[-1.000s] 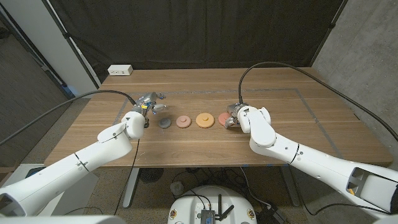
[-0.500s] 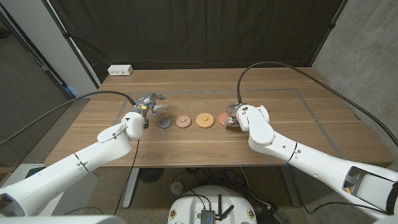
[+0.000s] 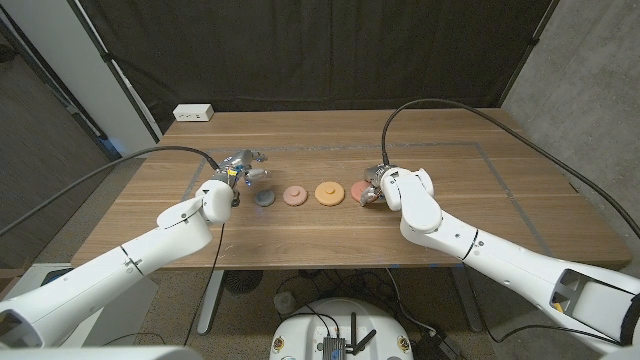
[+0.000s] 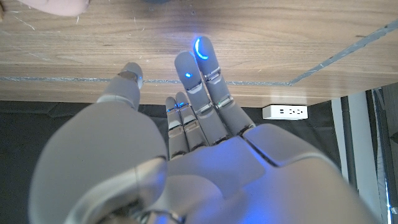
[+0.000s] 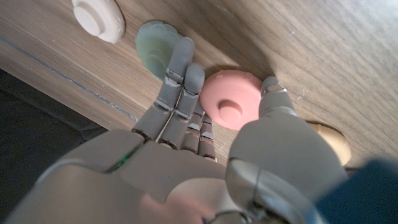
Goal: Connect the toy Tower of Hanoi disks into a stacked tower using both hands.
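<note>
- Dark curtains hang behind the wooden table [image 3: 420,215], and a row of disks lies across its middle between the two hands.
- From the head view the row runs: a grey disk [image 3: 264,198], a pink disk [image 3: 294,195], an orange disk [image 3: 328,192], and a red disk [image 3: 357,191] at the right hand's end, partly behind that hand.
- Right hand [image 3: 378,186] is at the red disk. In the right wrist view its fingers [image 5: 180,81] and thumb reach to either side of a pink-looking disk [image 5: 231,98] with a raised knob at its centre; I cannot tell whether they grip it or only bracket it.
- Beyond those fingertips in the same view lie a pale green disk [image 5: 155,48], partly covered by a fingertip, and a white disk [image 5: 98,18] farther out; a tan disk [image 5: 328,138] shows at the thumb side.
- Left hand [image 3: 243,168] sits just behind the grey disk, apart from it. In the left wrist view its fingers [image 4: 200,68] stretch out straight over the wood with the thumb spread aside, holding nothing.
- White power strip [image 3: 193,113] lies at the table's far corner, well beyond the left hand.
</note>
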